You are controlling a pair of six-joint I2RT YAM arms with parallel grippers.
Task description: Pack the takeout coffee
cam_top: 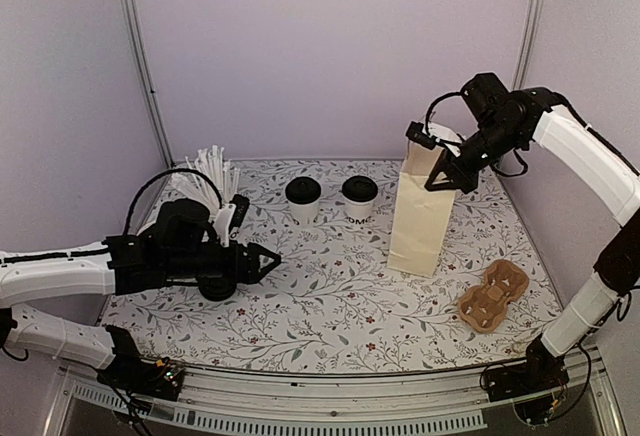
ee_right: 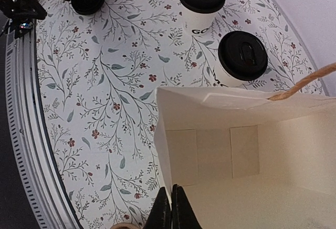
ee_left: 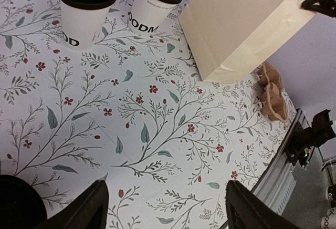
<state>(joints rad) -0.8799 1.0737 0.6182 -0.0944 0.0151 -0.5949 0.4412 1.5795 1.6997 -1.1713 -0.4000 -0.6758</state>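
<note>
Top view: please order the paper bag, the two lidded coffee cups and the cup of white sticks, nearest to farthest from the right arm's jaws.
1. Paper bag, right side, gripped at its top.
2. Right coffee cup, beside the bag.
3. Left coffee cup, centre back.
4. Cup of white sticks, far left.

You've got a cream paper bag standing upright at the far right on the floral tablecloth, mouth open, with a twine handle showing at its top edge. A brown cardboard cup carrier lies flat to the near right of the bag, close but not touching. At far left you'll see a bunch of white sticks fanning upward, their holder mostly hidden, and a metal rail along the near edge.
</note>
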